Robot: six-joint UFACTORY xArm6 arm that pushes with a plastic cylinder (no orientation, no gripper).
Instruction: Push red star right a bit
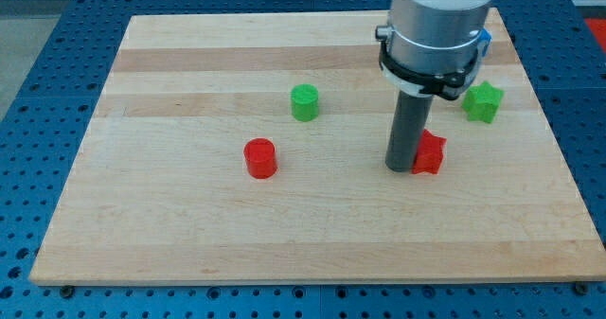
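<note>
The red star (431, 154) lies on the wooden board (189, 215), right of centre. My tip (399, 168) stands at the star's left side, touching it and covering its left points. The rod rises from there to the grey arm body (437, 21) at the view's top.
A red cylinder (259, 158) lies left of centre. A green cylinder (305, 102) lies above and right of it. A green star (483, 101) lies up and right of the red star. A blue block (485, 37) peeks out behind the arm at the top right.
</note>
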